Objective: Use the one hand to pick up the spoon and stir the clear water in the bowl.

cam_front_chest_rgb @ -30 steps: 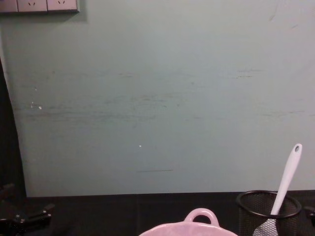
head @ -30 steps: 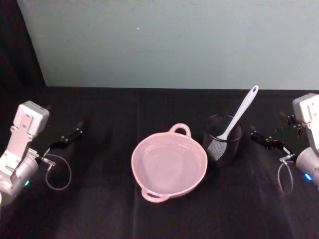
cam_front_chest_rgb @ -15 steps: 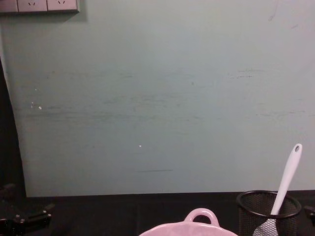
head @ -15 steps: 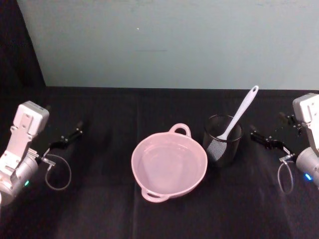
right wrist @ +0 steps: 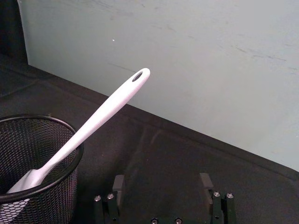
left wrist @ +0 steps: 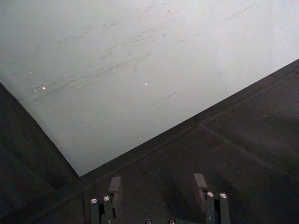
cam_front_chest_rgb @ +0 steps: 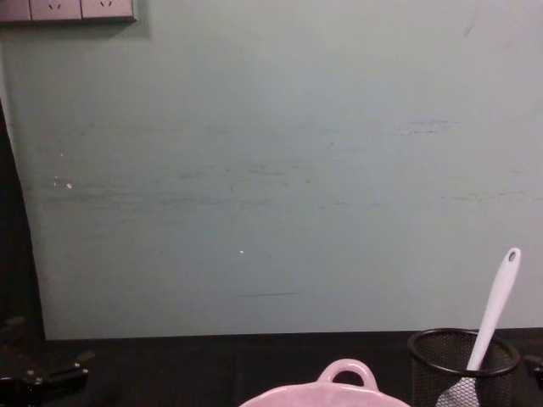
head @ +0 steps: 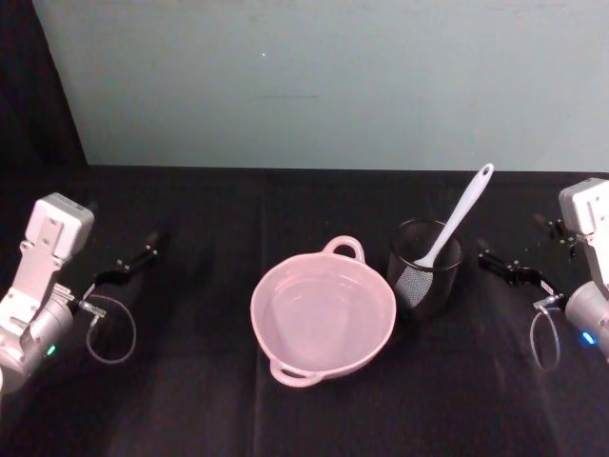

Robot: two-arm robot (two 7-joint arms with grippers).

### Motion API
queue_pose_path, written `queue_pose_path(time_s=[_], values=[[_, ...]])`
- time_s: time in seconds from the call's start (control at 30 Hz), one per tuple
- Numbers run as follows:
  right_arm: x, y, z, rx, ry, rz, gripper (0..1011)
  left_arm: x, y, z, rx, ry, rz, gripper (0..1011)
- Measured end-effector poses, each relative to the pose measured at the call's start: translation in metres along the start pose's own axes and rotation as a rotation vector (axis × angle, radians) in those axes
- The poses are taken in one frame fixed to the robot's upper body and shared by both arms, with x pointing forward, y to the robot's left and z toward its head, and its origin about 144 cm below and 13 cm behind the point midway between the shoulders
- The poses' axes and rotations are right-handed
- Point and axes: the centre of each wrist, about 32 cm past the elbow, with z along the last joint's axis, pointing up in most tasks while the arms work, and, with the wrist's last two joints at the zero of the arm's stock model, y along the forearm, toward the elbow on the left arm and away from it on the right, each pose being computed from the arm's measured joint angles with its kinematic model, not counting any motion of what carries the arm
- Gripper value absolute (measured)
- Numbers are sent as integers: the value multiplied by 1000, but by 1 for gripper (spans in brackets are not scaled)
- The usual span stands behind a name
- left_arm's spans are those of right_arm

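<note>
The pale pink bowl [head: 278, 335] sits mid-table with clear water in it; the chest view catches its rim and loop handle [cam_front_chest_rgb: 345, 365]. Just right of it, the white spoon [head: 462, 214] [right wrist: 103, 113] [cam_front_chest_rgb: 495, 309] stands head-down in a black mesh cup [head: 425, 274] [right wrist: 44, 186], its handle leaning up and to the right. My right gripper [head: 504, 267] [right wrist: 162, 184] is open, low over the cloth to the right of the cup, touching nothing. My left gripper [head: 133, 262] [left wrist: 157, 189] is open and parked far left.
A pale green wall panel [head: 314, 86] rises behind the black tablecloth. Power sockets [cam_front_chest_rgb: 68, 8] are mounted on it at upper left. Each wrist carries a thin cable loop [head: 109, 328].
</note>
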Motion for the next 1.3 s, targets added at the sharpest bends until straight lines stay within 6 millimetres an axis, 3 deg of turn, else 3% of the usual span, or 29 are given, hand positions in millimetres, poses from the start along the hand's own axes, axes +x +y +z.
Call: queue_pose_path(time_s=[1.3], values=[[0,0,0,0,0,0,1004,0,0,0,0,0,0,1005]])
